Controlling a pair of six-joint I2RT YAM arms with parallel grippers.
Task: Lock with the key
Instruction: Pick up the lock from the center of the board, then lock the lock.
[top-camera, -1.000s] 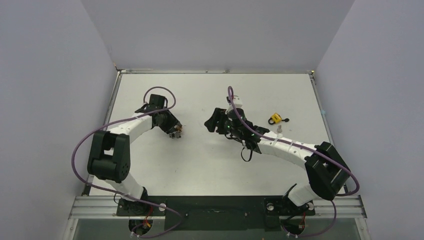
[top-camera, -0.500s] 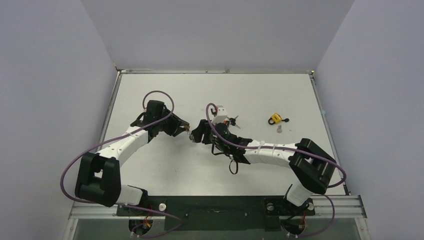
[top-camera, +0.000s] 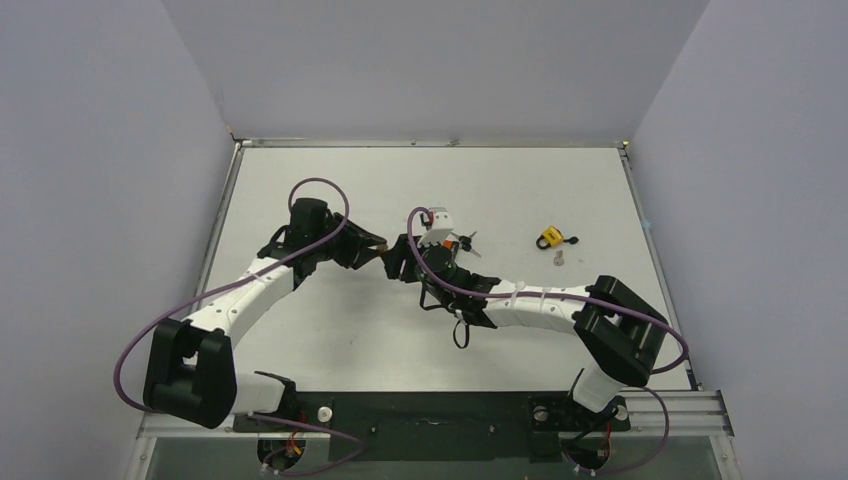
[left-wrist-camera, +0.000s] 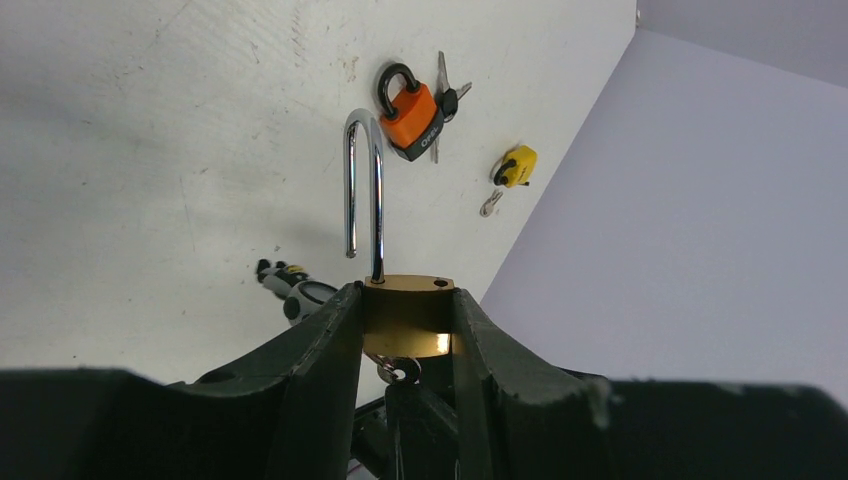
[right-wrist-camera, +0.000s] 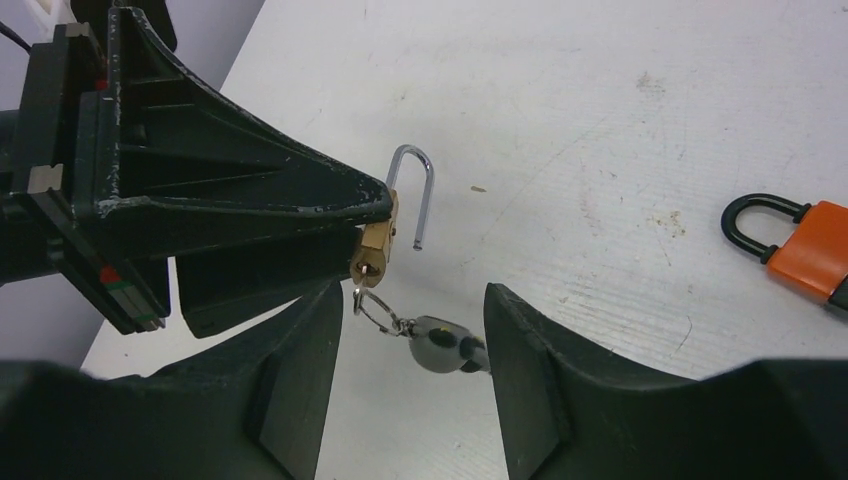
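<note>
My left gripper (left-wrist-camera: 408, 300) is shut on a brass padlock (left-wrist-camera: 408, 318) and holds it above the table. Its steel shackle (left-wrist-camera: 365, 190) stands swung open. A key (left-wrist-camera: 402, 371) sits in the bottom of the lock, and a ring with a grey fob (right-wrist-camera: 440, 345) hangs from it. My right gripper (right-wrist-camera: 412, 295) is open just below the padlock (right-wrist-camera: 375, 245), its jaws on either side of the fob without gripping it. In the top view the two grippers meet at mid-table, left gripper (top-camera: 372, 245) against right gripper (top-camera: 396, 262).
An orange padlock (left-wrist-camera: 410, 118) with keys lies on the table beyond the held lock, close behind the right wrist. A small yellow padlock (top-camera: 548, 238) and a loose key (top-camera: 558, 259) lie further right. Grey walls enclose the white table (top-camera: 330, 330).
The left arm carried the brass padlock right towards the middle. The right arm swung left to meet it, and its jaws narrowed a little around the hanging fob.
</note>
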